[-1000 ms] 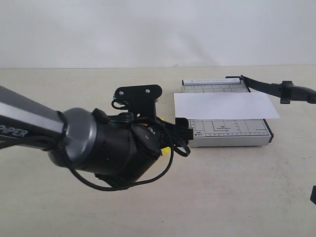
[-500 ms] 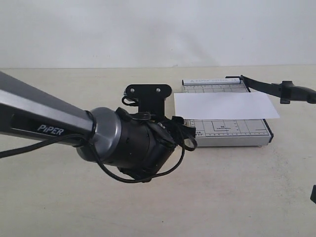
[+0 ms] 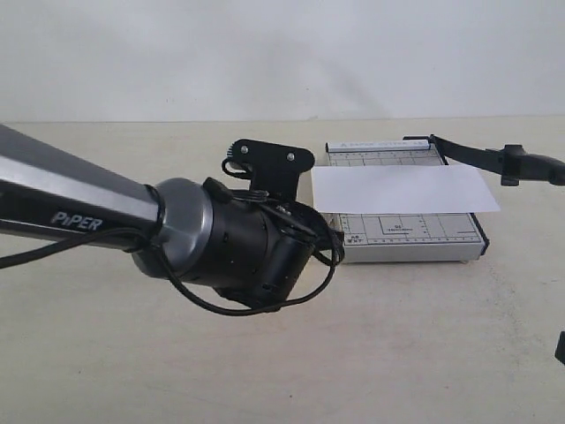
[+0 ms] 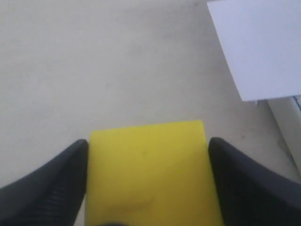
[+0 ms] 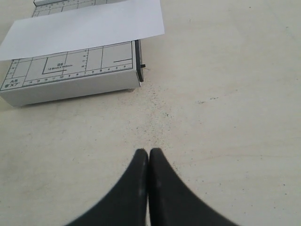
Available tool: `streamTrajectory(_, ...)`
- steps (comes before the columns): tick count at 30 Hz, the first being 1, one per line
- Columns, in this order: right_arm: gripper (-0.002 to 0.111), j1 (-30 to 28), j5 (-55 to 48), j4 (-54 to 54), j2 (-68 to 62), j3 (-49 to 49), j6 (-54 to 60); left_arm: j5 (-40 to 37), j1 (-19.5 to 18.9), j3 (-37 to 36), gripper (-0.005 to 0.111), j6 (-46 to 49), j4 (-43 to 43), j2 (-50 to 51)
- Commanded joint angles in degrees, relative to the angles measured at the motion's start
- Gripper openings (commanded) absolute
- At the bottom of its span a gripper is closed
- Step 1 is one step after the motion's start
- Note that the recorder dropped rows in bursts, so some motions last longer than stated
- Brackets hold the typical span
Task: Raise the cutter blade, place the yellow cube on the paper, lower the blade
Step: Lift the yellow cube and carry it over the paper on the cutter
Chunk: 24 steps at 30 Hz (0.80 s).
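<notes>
Board: one small grey cutter board point(image 3: 415, 237) on the counter point(image 3: 397, 344). It is flat and rectangular, with printed grid lines and rulers on top and pale metal-looking sides.
Paper: one plain white sheet point(image 3: 402, 188) lying across the board. It is a smooth rectangle whose two ends overhang the board's left and right edges.
Blade: one long thin black arm point(image 3: 472, 155), hinged at the board's far right corner. It is raised off the board and angled out to the right, with a thicker handle point(image 3: 534, 166) at its end.
Cube: one bright yellow cube point(image 4: 148, 188) with smooth, matte, flat faces. It sits between the left tool's fingers, just off the paper's left corner and near the board's left end. I cannot tell whether it touches the counter.
Left tool: point(image 4: 148, 143) clamped on the cube, with one dark ribbed finger point(image 4: 56, 183) against each side. In the exterior view the bulky black wrist and silver arm point(image 3: 79, 208) hide it.
Right tool: point(image 5: 148, 153) has two smooth black tapered fingers pressed together with nothing between them. It hangs over bare counter near the board's right front corner.
Counter: one pale beige, matte, lightly speckled surface.
</notes>
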<state>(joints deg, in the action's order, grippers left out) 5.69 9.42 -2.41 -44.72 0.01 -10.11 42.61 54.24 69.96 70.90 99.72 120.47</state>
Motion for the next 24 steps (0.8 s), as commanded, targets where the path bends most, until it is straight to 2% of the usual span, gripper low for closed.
streamTrajectory(1,0.0,0.04,0.06,0.21,0.0,-0.01,-0.27,3.22,0.01,0.07,0.005,6.19,0.22,-4.46)
streamTrajectory(5,0.0,0.04,0.06,0.21,0.0,-0.01,-0.27,1.11,0.01,0.07,0.005,11.82,0.22,-7.71)
streamTrajectory(7,0.0,0.04,0.06,0.21,0.0,-0.01,-0.27,-3.55,0.28,0.07,0.005,15.66,0.22,-9.84)
streamTrajectory(10,0.0,0.04,0.06,0.21,0.0,-0.01,-0.27,-22.8,-0.62,0.07,0.005,22.2,-1.22,-12.7)
streamTrajectory(12,0.0,0.04,0.06,0.21,0.0,-0.01,-0.27,-36.9,-2.65,1.59,0.005,22.51,-8.88,-12.54)
streamTrajectory(15,0.0,0.04,0.06,0.21,0.0,-0.01,-0.53,-48.02,-5.61,6.66,0.005,22.51,-13.96,-8.92)
streamTrajectory(18,0.0,0.04,-0.19,0.21,0.0,-0.01,-0.69,-51.64,-7.78,14.77,0.005,22.51,-15.67,-4.26)
streamTrajectory(24,0.0,0.04,-0.8,0.21,0.0,-0.01,-1.39,-51.31,-9.12,30.52,0.005,22.51,-21.34,5.61)
